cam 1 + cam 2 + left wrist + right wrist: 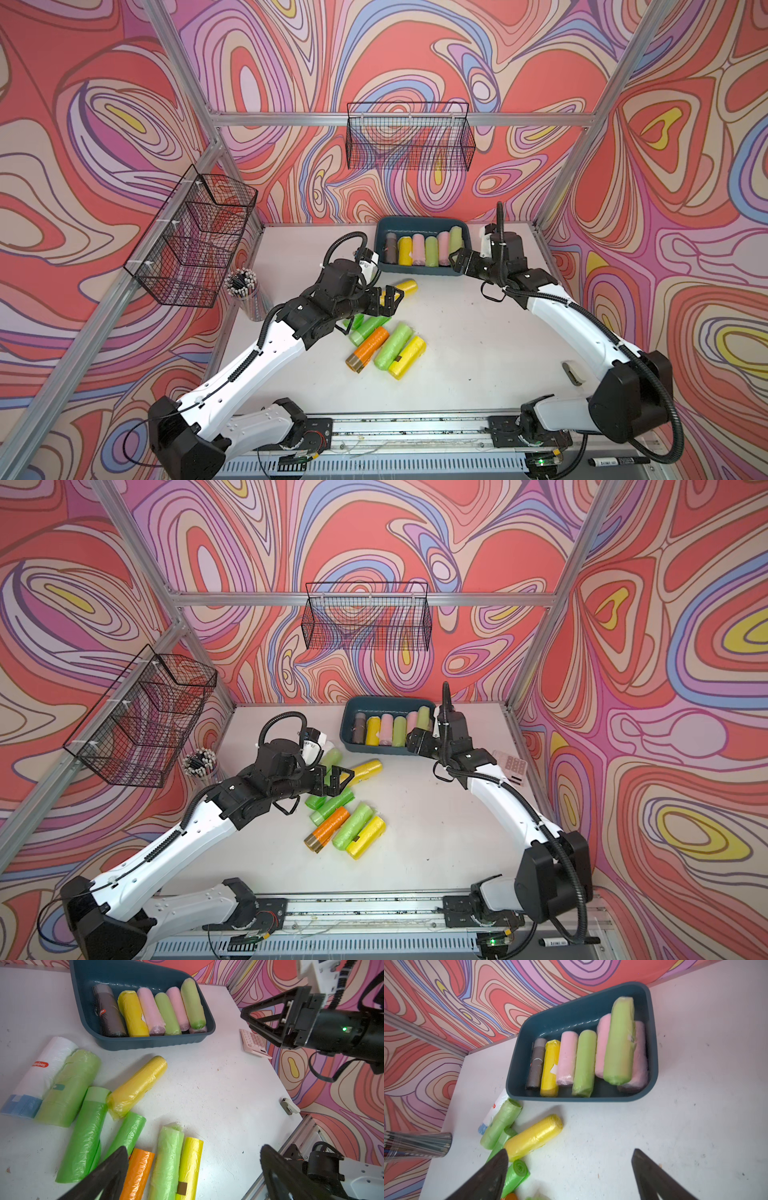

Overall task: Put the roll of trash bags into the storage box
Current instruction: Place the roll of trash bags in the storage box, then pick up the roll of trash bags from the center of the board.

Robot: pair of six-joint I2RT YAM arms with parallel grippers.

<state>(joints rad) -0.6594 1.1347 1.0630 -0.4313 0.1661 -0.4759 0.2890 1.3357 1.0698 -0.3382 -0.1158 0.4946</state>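
Left end effector (392, 300) hangs wide open and empty, right by the yellow roll of trash bags (405, 285) on the counter (457, 332), just in front of the storage box (415, 224). Right end effector (456, 261) gapes empty beside the box. The roll looks light, squashy, with slick film: pinch mid-length, across its width.

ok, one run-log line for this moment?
left gripper: open, empty, above loose rolls | right gripper: open, empty, beside storage box | box contents: several rolls
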